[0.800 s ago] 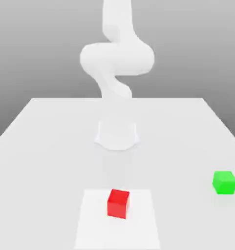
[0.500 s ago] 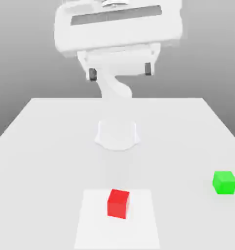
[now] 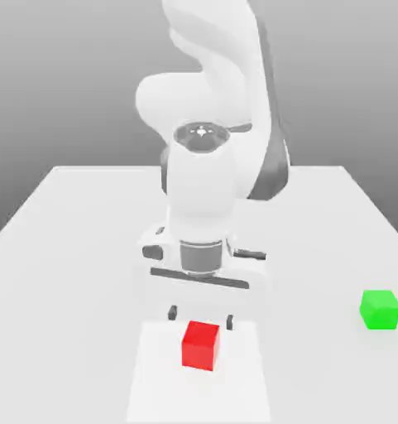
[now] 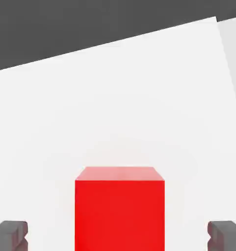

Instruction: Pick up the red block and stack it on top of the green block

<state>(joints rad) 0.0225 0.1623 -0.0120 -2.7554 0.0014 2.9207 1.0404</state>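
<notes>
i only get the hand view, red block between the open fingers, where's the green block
Observer: The green block sits on the table, off toward the exterior view's right, well away from the red block.
Operator: is it on the white patch too
Observer: No, only the red block is on the white patch; the green one is outside it.
Operator: anything on top of green
Observer: Nothing, its top face is bare.
</notes>
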